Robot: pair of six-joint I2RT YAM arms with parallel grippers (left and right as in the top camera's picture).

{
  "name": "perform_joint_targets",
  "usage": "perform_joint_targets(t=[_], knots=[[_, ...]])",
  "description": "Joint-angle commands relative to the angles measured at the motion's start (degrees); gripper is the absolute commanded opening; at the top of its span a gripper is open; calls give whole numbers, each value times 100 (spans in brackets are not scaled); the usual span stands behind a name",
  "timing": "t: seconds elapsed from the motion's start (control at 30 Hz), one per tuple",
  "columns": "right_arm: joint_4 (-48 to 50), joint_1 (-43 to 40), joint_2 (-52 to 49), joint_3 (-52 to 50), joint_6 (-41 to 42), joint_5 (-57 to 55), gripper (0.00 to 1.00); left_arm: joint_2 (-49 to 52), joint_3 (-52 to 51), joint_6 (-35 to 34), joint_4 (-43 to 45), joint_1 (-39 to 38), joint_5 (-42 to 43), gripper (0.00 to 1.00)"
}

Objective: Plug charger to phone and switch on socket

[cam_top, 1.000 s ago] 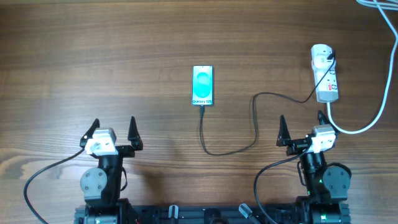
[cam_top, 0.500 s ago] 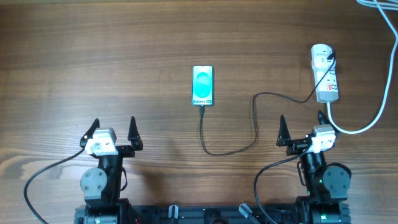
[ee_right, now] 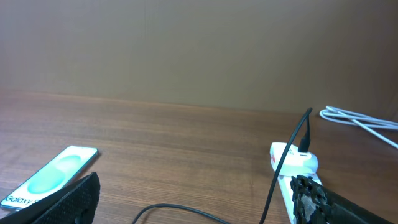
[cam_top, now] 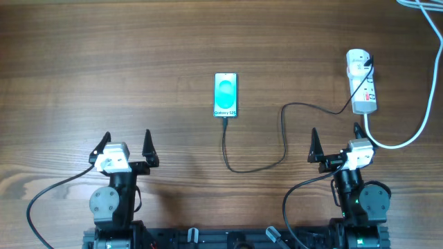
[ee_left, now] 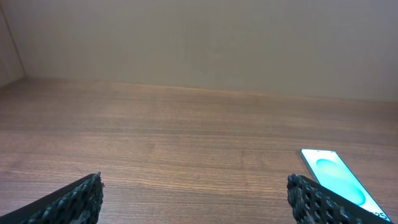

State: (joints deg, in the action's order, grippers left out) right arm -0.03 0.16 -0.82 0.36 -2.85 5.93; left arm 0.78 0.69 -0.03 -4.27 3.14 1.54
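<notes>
Overhead, nothing has moved since a second ago, phone (cam_top: 225, 95) mid worktop (cam_top: 104, 62), charger (cam_top: 252, 166) tip touching its near end, cable running to socket (cam_top: 361, 90) at right, left tool (cam_top: 127, 135) and right tool (cam_top: 336, 131) spread, empty, left wrist, phone at lower right, right wrist, socket just ahead.

Overhead looks straight down; 2 low, forward-facing wrist views share the phone (ee_left: 339, 180).

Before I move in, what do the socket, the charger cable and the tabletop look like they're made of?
The socket looks like smooth white moulded plastic. The charger seems a thin black rubbery-sheathed cable, matte, lying in soft curves. The table shows brown wood grain with low sheen; solid or laminate, I cannot tell.
</notes>
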Motion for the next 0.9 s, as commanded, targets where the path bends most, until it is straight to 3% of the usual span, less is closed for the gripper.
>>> perform_joint_targets(t=[0.0,0.87], knots=[[15,-24,61,-4,-15,-81,100,-61,-37,111,-13,52,-13,100],[15,-24,61,-4,-13,-79,100,-61,-37,107,-7,50,-138,100]])
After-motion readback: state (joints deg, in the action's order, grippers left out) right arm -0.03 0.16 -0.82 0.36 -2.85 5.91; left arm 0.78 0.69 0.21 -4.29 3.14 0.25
